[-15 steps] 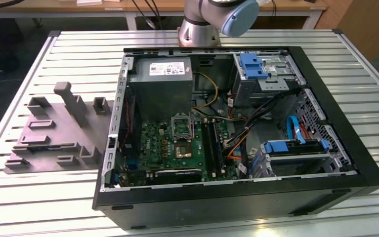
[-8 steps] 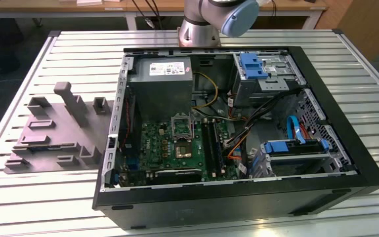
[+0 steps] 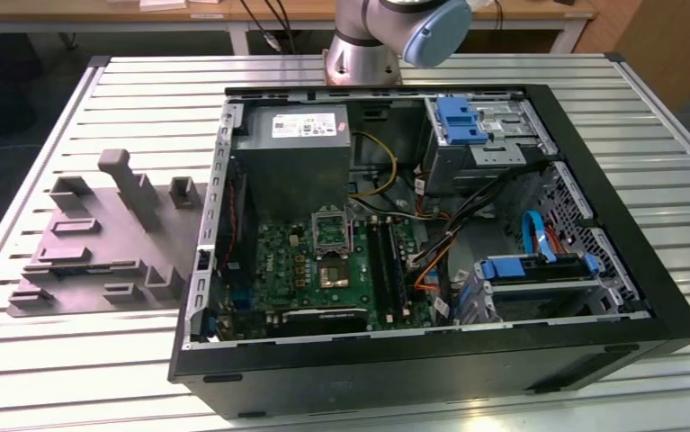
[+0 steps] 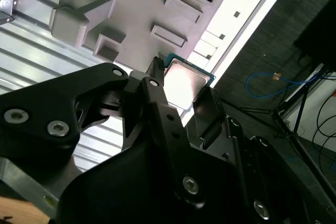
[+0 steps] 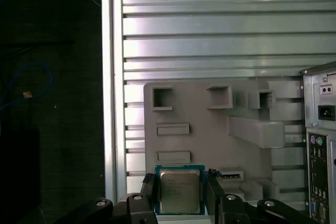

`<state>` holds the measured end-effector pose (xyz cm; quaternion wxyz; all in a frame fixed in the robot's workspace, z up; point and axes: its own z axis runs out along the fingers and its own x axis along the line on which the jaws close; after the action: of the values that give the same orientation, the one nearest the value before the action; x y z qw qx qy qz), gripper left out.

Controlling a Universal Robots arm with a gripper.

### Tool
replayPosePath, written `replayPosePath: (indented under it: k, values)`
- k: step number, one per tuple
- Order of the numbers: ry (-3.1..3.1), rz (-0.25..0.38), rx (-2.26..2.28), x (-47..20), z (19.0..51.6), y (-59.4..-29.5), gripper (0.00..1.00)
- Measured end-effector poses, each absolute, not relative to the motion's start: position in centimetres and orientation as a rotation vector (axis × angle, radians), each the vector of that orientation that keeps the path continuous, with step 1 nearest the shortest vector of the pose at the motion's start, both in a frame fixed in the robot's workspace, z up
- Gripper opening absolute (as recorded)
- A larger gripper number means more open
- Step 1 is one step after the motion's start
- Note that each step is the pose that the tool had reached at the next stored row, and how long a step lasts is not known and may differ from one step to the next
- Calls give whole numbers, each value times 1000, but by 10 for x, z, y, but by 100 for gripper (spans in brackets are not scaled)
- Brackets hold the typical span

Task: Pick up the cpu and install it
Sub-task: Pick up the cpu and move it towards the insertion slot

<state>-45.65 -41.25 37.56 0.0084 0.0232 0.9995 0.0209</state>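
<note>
In both wrist views the cpu (image 5: 181,191) (image 4: 185,81), a thin square chip with a silvery top and green rim, sits between the black fingers (image 5: 148,191) of my gripper (image 5: 181,183) (image 4: 181,86). The gripper is shut on its two opposite edges. It hangs well above the grey plastic fixture (image 5: 210,140) (image 4: 136,9), which lies on the slatted table. In the exterior view that fixture (image 3: 93,243) lies to the left of the open computer case (image 3: 632,225). The metal-framed socket (image 3: 330,227) sits on the green board inside the case.
Inside the case are a power supply (image 3: 297,153), drive cages with blue clips (image 3: 462,121), and loose cables (image 3: 452,229). The arm's base (image 3: 362,54) stands behind the case. Beside the fixture runs the table's edge (image 5: 113,103), with dark floor beyond it.
</note>
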Motion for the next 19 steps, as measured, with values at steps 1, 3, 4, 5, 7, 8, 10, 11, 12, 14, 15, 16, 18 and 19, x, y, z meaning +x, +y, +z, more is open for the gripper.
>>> replayPosePath:
  k: [1,3,4,5,7,8,10,11,12,14,15,16,18,19]
  values:
    - [3123,65,73,-456,376,-412,47]
    - [3123,65,73,-456,376,-412,47]
    - [3123,65,72,-455,376,-412,47]
    - [3123,65,72,-454,376,-412,47]
    - [3123,66,72,-453,376,-412,47]
    - [3123,66,72,-452,376,-412,47]
    - [3123,66,72,-450,376,-412,47]
    - [3123,66,72,-449,376,-412,47]
    - [3123,66,73,-449,376,-412,47]
    - [3123,66,73,-448,376,-412,47]
    - [3123,66,72,-448,376,-412,47]
    - [3123,66,72,-448,376,-412,47]
    - [3123,66,72,-448,376,-412,47]
    - [3123,66,72,-448,376,-412,47]
